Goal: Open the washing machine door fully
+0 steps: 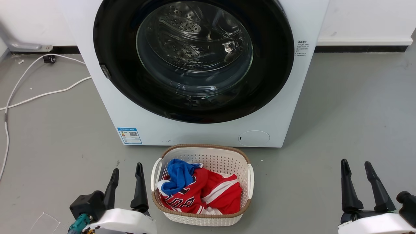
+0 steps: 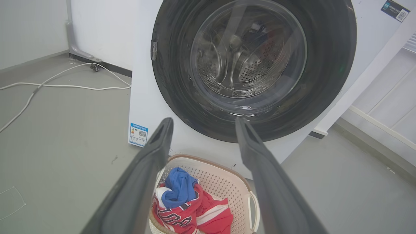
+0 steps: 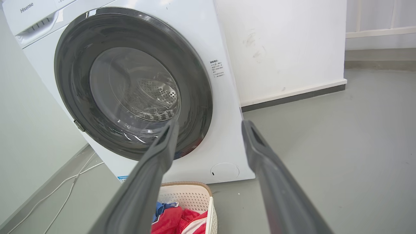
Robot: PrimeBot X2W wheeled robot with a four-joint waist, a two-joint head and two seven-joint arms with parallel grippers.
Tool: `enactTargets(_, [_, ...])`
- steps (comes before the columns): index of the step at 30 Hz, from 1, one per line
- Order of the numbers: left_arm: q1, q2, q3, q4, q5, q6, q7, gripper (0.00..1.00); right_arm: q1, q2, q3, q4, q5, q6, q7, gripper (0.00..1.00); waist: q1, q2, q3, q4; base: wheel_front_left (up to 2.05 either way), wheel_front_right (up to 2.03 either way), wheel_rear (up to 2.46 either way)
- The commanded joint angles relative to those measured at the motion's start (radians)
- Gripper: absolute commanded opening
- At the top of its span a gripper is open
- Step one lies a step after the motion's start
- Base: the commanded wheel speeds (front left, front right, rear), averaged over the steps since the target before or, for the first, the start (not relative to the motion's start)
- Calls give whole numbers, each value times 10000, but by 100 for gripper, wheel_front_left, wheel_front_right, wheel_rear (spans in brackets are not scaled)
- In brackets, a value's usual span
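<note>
The washing machine door (image 1: 123, 65) is a big round glossy black ring with a clear glass bowl at its centre, lying flat against the white machine front, shut. A small grey latch tab (image 1: 104, 71) sits on its left edge. The same door (image 2: 325, 65) faces the left wrist view, and the door (image 3: 74, 78) appears at an angle in the right wrist view. My left gripper (image 1: 126, 170) is open at the lower left, well short of the machine. My right gripper (image 1: 356, 164) is open at the lower right, also far from the door. Both hold nothing.
A white laundry basket (image 1: 248, 172) with red and blue clothes stands on the grey floor right in front of the machine, between my grippers. White cables (image 1: 42, 94) trail over the floor at the left. A white wall with a dark skirting (image 1: 357, 48) runs behind.
</note>
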Motion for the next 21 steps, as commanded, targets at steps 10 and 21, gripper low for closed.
enactTargets(10, [130,39,-120,-125,1043,10,-308,100,208,17,-102,-308,-856,23,-286,100,0,0,-11,21,0,0,0])
enactTargets(21, [259,-30,-156,-119,1884,6,-531,100,389,27,-167,-427,-1605,24,-515,100,0,0,-26,24,0,0,0])
